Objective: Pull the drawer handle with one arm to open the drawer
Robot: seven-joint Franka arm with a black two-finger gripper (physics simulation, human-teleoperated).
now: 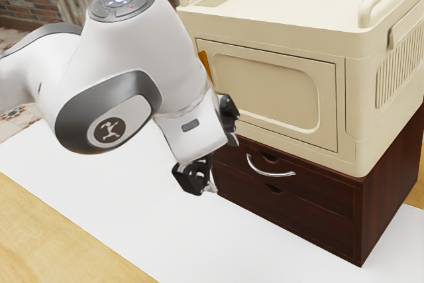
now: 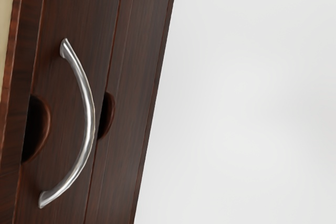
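Observation:
My gripper [image 1: 224,164] is open, its two black fingers spread wide with nothing between them. It hangs in front of the dark brown wooden drawer cabinet [image 1: 391,197], a short way to the exterior view's left of the curved silver handle [image 1: 270,173], and does not touch it. That handle sits on the upper drawer [image 1: 315,193], whose front looks flush with the cabinet. In the wrist view the handle [image 2: 90,116] arches across the dark drawer front [image 2: 65,95], beside a rounded finger notch.
A cream box [image 1: 285,91] with a raised rim and side rails rests on top of the cabinet. Below the upper drawer is another drawer front [image 1: 291,213] with a notch. White sheet [image 1: 119,210] covers part of the wooden table [image 1: 66,243].

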